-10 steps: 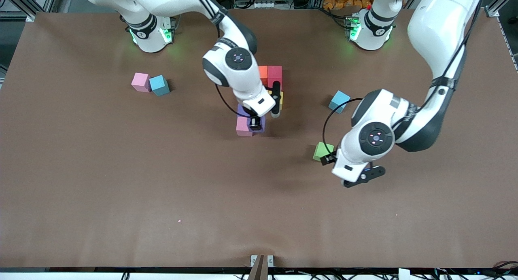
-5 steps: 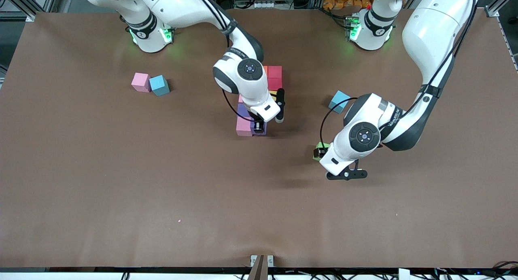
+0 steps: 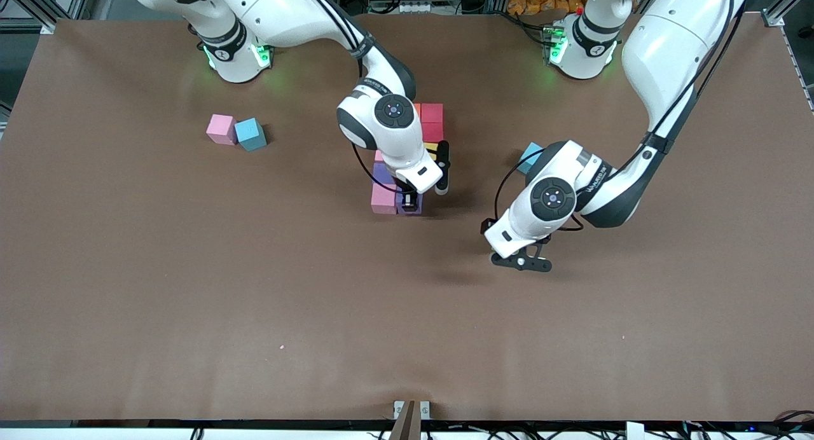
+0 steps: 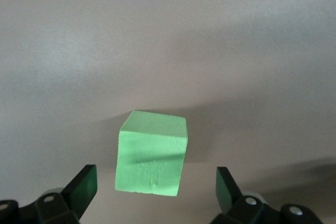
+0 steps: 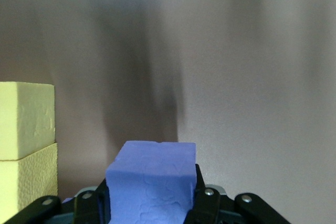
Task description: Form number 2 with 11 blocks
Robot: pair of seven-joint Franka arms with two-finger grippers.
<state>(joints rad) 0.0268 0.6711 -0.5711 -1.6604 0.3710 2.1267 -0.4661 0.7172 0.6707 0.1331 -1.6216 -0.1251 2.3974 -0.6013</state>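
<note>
Blocks first: the half-built number 2 of small matte coloured cubes (image 3: 407, 160) sits mid-table, and I'll place everything off it. Right gripper (image 3: 412, 201) is clamped on a small matte purple cube (image 5: 152, 179), down at the digit's end nearest the front camera, just beside a pink cube (image 3: 383, 198). Toward the left arm's end of the table from the digit, the left gripper (image 4: 156, 192) hangs with jaws spread wide over the small matte green cube (image 4: 152, 153), which lies squarely between the fingers, with bare brown tabletop (image 3: 254, 300) around it. Looks like plenty of room to drop and close.

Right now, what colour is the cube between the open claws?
Green cube; the left wrist view shows it best.
</note>
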